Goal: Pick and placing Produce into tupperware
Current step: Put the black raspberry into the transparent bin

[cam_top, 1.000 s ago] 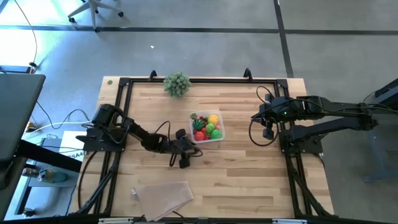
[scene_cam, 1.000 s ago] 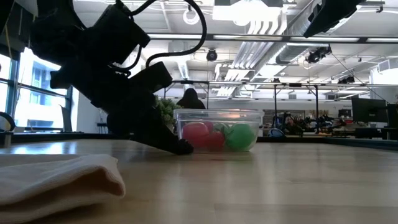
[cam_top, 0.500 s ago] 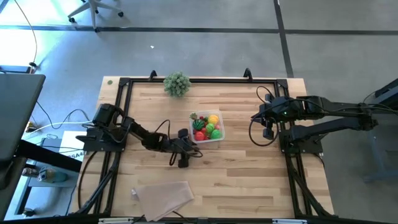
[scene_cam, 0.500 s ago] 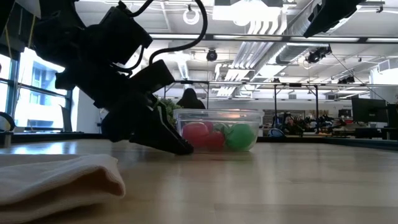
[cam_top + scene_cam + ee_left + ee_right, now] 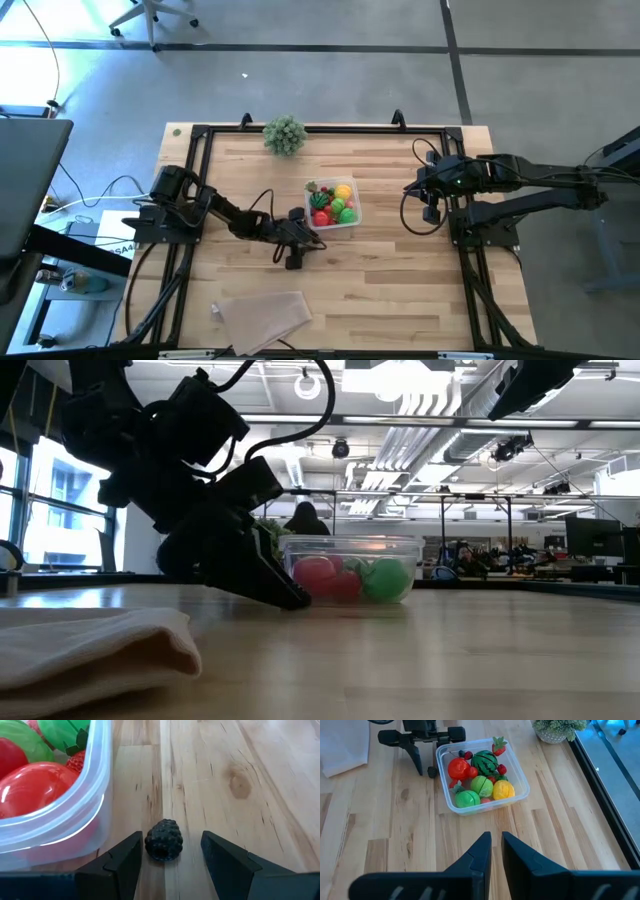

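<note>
The left tool (image 5: pixel 167 857) sits low on the worktop (image 5: pixel 400 290), fingers spread around one dark berry (image 5: pixel 164 840) lying just beside the container (image 5: pixel 334 204), which already holds most of the produce (image 5: pixel 477 775). The right tool (image 5: pixel 492 852) waits near the worktop's right edge, fingers almost pressed together and holding nothing. A few large letters are legible on the white item left of the table.

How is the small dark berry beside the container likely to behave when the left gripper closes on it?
The blackberry looks rounded, so it may roll. Its bumpy surface probably helps the left gripper hold it. It lies near the tupperware.
</note>
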